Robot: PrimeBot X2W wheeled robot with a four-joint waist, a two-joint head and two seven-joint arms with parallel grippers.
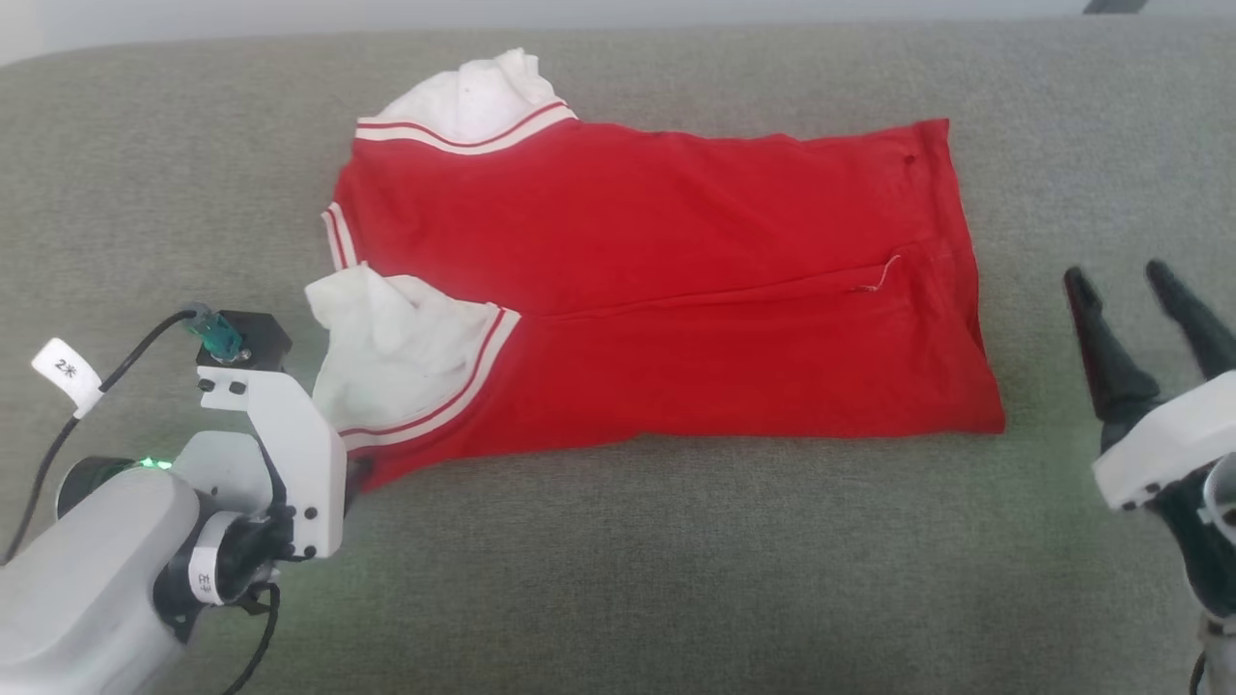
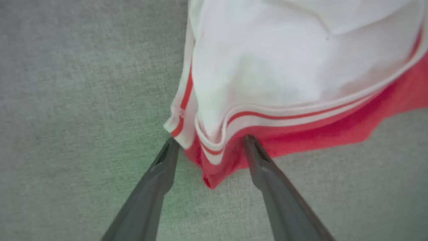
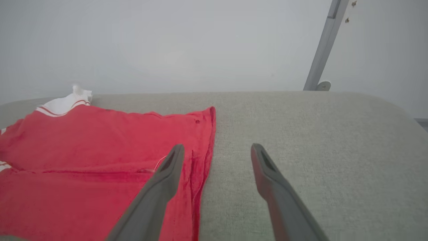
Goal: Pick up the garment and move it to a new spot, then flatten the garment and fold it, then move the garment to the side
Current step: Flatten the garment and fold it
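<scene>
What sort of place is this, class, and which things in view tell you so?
Probably an indoor robot test room: a wide grey cloth-covered pad holds one red garment, with a bare pale wall and a metal strut behind.

Grey-green woven cushion [image 1: 676, 560] stretching wide here, its far edge rounding off against a plain pale wall [image 3: 167, 43]. In the right wrist view, a slanted grey metal bar [image 3: 322, 50] runs up that wall, with a small round fitting [image 3: 323, 85] at its foot.
</scene>
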